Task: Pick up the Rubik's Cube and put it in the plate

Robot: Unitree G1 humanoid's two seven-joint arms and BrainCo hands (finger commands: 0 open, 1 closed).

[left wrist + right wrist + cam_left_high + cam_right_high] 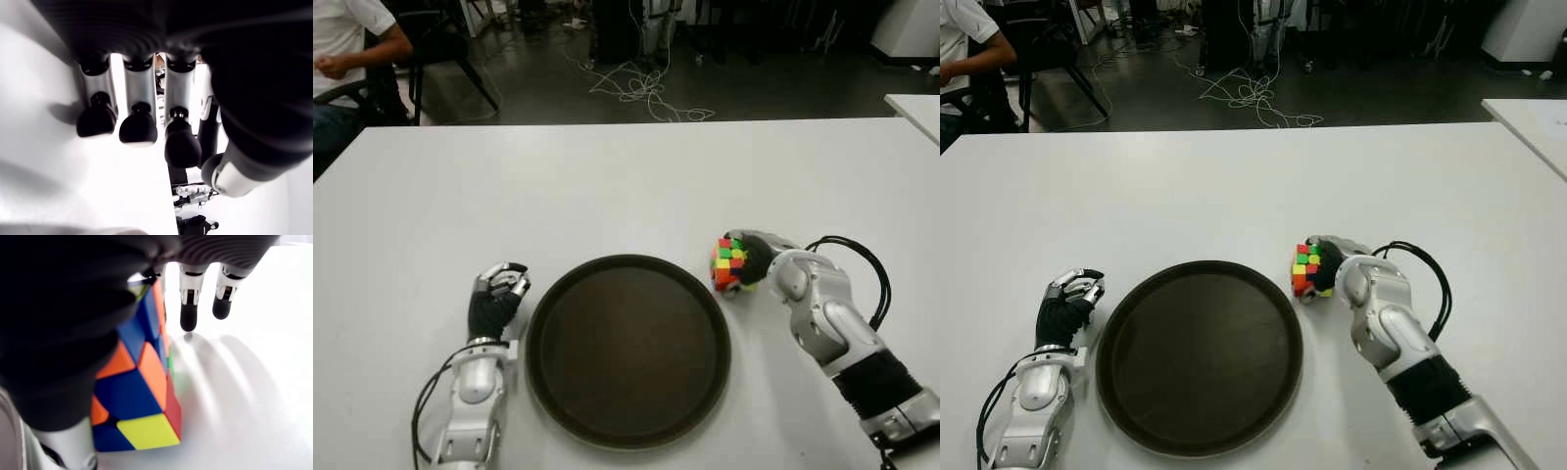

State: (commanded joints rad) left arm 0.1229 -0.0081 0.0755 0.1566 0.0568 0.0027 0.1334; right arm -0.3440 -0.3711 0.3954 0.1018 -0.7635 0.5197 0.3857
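Step in hand: I read this as the grasp on the Rubik's Cube (728, 263), which sits on the white table (607, 186) just beside the plate (628, 350), off its rim at about 2 o'clock.
Right hand: my right hand (756, 259) is against the cube's right side. In its wrist view the palm and thumb press on the cube, but two fingers (189, 313) hang straight past it, so I judge the grip only partly closed.
Cube: it seems to stand on the table, not lifted.
Next move: I'd curl the fingers fully, lift, carry toward 8 o'clock over the rim, then let go.
Left hand: idle at the plate's 9 o'clock, my left hand (496, 300) has curled fingers and grips nothing.
Around: cables (641, 88) on the floor beyond; a seated person (342, 59) far off at 10 o'clock.
In the way: nothing but the plate's low rim.
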